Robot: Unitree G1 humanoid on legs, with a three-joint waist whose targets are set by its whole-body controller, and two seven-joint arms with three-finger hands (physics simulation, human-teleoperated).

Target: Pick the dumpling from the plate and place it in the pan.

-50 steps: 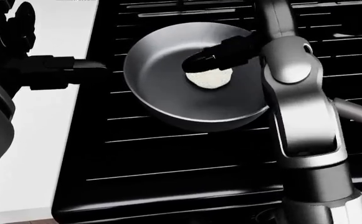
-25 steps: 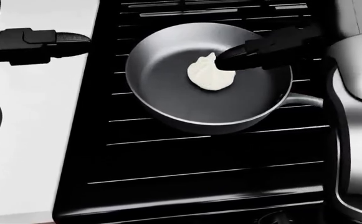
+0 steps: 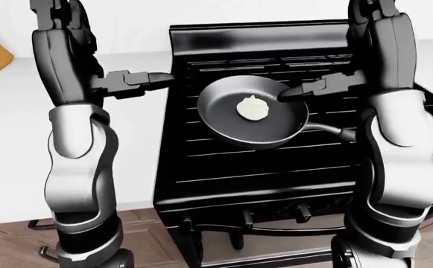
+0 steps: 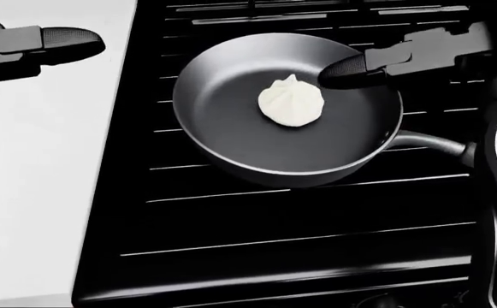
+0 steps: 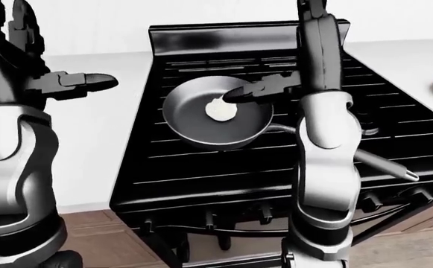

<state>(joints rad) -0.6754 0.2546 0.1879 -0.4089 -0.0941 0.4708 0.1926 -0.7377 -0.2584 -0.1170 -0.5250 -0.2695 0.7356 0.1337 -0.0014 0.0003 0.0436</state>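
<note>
a black stove stands between white counters. wooden cabinets run below. the wall behind is white.

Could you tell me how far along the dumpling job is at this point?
It looks essentially done: the dumpling lies in the pan on the stove. Nothing is in hand; the right hand hovers open beside the dumpling, clear of it, and the left hand is over the counter. Only withdrawing remains.

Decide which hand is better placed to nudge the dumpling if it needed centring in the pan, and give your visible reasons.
Right. The right hand hovers over the pan rim, just beside the dumpling. The left hand hangs above the white counter, off the stove.
</note>
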